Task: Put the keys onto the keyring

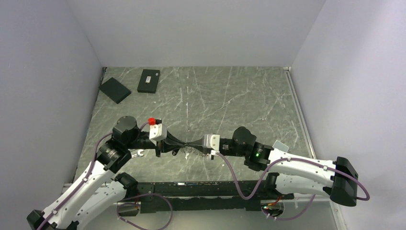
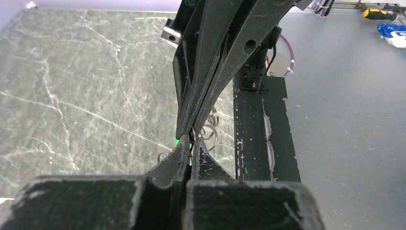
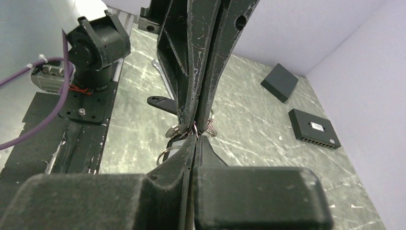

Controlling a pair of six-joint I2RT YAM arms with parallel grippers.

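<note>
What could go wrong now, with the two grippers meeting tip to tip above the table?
1. The left gripper and right gripper both pinch the keyring only at their very tips; an uneven pull could let it slip and drop onto the table.
2. Loose rings hanging beside the tips might snag a finger.

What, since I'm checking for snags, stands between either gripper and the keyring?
Nothing visible does. The left gripper and right gripper meet tip to tip, jaws closed right at the keyring. The black boxes lie far off at the table's back-left corner.
</note>
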